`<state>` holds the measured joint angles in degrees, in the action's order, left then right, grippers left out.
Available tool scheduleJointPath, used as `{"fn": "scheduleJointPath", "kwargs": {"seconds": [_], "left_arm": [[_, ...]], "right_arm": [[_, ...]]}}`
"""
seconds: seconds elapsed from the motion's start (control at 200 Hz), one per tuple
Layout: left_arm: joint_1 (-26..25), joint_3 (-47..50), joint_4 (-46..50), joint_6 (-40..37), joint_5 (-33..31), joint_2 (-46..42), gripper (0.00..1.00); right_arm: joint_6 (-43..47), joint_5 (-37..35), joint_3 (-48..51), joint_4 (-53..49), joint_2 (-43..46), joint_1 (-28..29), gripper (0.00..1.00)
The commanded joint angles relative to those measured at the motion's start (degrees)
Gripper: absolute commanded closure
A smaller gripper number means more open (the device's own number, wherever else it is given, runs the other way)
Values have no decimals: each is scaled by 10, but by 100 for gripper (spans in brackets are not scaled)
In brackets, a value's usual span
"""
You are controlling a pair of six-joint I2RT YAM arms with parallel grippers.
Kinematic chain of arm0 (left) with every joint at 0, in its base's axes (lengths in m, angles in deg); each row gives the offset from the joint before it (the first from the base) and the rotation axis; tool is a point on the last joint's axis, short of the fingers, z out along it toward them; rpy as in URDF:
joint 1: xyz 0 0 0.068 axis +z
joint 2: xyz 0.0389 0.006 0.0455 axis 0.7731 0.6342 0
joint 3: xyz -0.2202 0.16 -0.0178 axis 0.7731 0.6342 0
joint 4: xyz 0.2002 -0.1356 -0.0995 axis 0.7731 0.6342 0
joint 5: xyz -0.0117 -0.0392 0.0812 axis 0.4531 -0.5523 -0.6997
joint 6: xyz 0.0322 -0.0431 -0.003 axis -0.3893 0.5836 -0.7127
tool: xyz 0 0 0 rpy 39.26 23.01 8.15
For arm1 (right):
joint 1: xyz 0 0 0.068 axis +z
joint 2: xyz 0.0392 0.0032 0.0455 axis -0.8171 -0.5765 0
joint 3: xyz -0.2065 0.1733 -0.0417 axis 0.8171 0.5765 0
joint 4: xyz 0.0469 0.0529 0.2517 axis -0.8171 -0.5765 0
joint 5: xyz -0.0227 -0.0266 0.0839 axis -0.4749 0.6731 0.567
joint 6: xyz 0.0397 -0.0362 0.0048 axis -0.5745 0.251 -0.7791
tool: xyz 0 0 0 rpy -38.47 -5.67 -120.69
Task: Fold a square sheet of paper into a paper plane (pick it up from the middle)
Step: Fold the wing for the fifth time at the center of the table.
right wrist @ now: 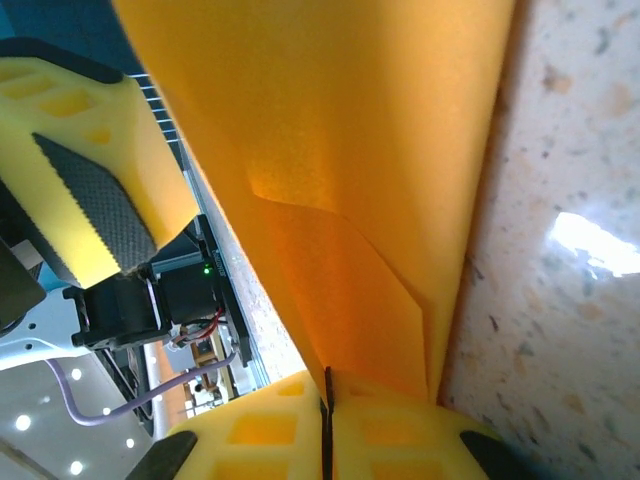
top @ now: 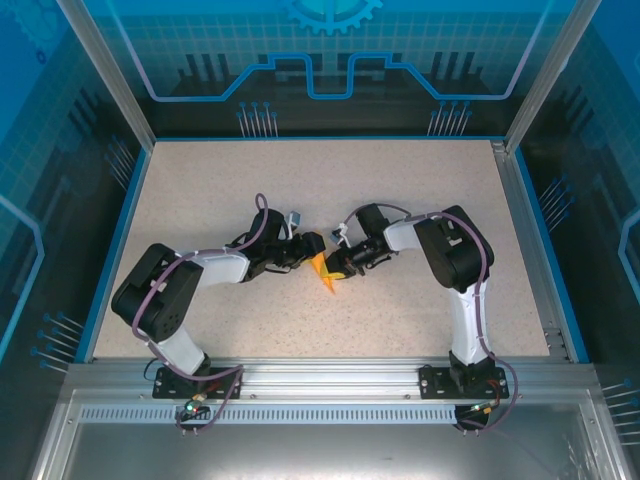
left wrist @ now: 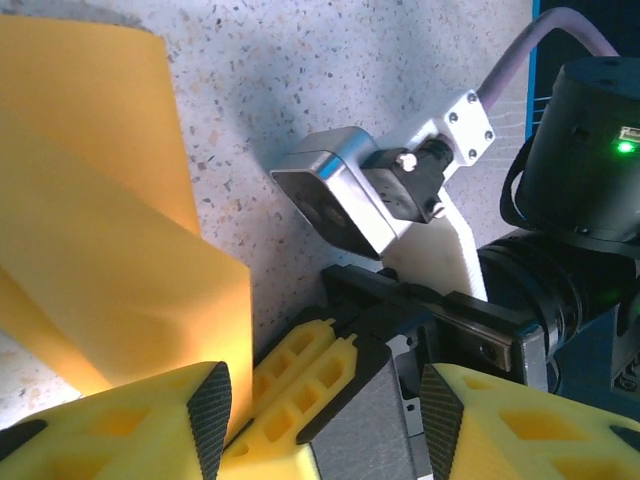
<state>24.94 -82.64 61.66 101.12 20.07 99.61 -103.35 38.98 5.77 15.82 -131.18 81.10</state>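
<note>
At mid-frame the right pincer (right wrist: pixel 327 425) pinches the folded orange paper (right wrist: pixel 330 150); the left pincer (left wrist: pixel 322 410) stands open beside it.

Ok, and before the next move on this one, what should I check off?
1. Right gripper shut on the square sheet of paper: ok.
2. Left gripper open, ready to take hold: ok.
3. Paper inside the left gripper's gap: cannot tell; its edge lies beside one finger.
4. Clearance between grippers: not ok; the right gripper's fingers appear to sit between the left's.
5. Crease present: ok; a folded flap shows.
6. Paper clear of the table: cannot tell.
</note>
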Motion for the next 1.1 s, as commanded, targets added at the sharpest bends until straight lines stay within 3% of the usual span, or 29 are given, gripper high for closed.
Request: {"fn": "scheduleJointPath", "kwargs": {"seconds": [0.0,0.775,1.095], "left_arm": [[-3,2,-27,-13,18,1,44],[-3,-20,-58,-9,14,63,44],[0,-22,32,2,-35,103,57]], "right_arm": [[17,-8,-17,-50,-21,-2,91],[26,-40,-40,-95,-40,3,90],[-18,-107,-3,-36,3,11,86]]}}
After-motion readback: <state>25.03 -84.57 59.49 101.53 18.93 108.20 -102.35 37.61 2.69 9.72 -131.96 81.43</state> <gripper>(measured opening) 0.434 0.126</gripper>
